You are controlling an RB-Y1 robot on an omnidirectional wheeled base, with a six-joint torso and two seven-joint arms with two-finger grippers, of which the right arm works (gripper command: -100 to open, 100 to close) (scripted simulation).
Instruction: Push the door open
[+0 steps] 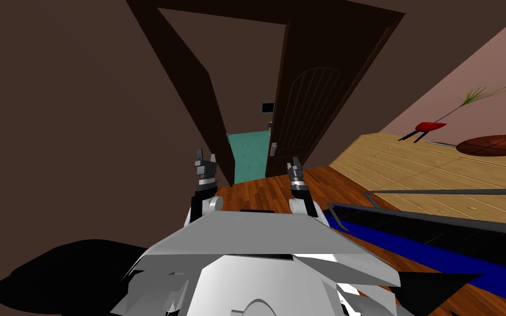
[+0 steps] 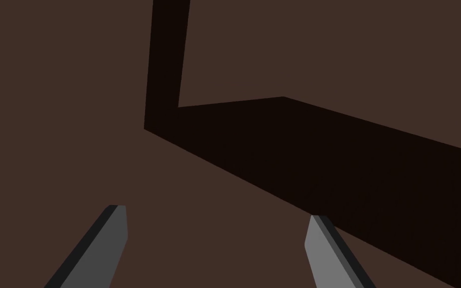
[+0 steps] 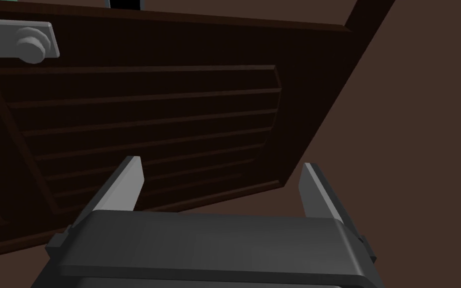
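Standing ajar, the dark door (image 1: 301, 109) meets wood floor (image 1: 257, 193).

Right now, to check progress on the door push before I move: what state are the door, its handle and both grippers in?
door: partly open, with a gap on its handle side.
door handle: no gripper on it.
left gripper: open, empty, pointing at the door frame.
right gripper: open, empty, pointing at the door's slatted panel.

Door (image 1: 307, 99) ajar, narrow gap beside frame (image 1: 191, 82)
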